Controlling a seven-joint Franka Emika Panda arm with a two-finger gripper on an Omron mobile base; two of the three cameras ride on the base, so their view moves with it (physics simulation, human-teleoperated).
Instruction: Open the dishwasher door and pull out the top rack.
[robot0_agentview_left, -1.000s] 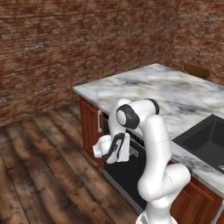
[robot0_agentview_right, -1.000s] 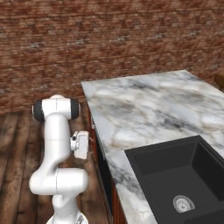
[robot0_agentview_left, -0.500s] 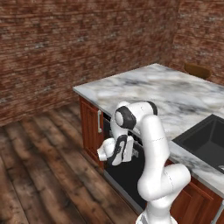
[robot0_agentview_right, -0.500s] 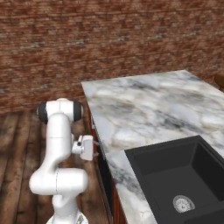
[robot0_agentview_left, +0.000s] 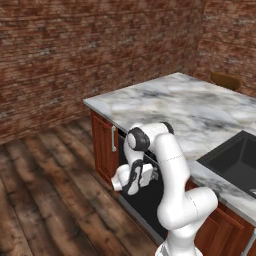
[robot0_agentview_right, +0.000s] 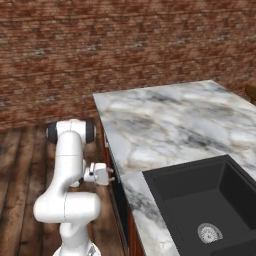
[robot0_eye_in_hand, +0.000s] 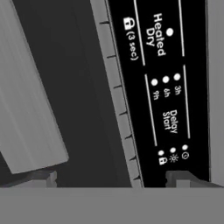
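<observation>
One gripper (robot0_agentview_left: 152, 173), jaws spread wide and holding nothing, sits close against the upper front of the dishwasher door (robot0_agentview_left: 145, 200). Door is shut: a black panel under the marble counter (robot0_agentview_left: 200, 115), set between reddish cabinet doors (robot0_agentview_left: 102, 145), near the counter's left corner.

Hand view: roughly sideways to the door. Grey bar handle (robot0_eye_in_hand: 30, 100) runs diagonally at left, its end falling inside the view. Vented strip (robot0_eye_in_hand: 118, 100) and black control strip (robot0_eye_in_hand: 162, 87) with "Heated Dry" and "Delay Start" lettering lie to the right. Both fingertips (robot0_eye_in_hand: 41, 178) just show at the bottom edge, one near the bar's end, the other under the control lettering. Cannot tell whether either touches the door.

Right base view: hand (robot0_agentview_right: 100, 174) points at the cabinet face just below the counter edge. Sink (robot0_agentview_right: 200, 200) lies further right.

Top rack is inside, behind the shut door.

Risks, as judged:
- Jaws look centred on the vented strip, not the bar. Closing here would likely pinch the panel or nothing.
- A grip near the bar's end could slip off when pulling.
- Fingers pressing the control strip could jam against the door.
</observation>
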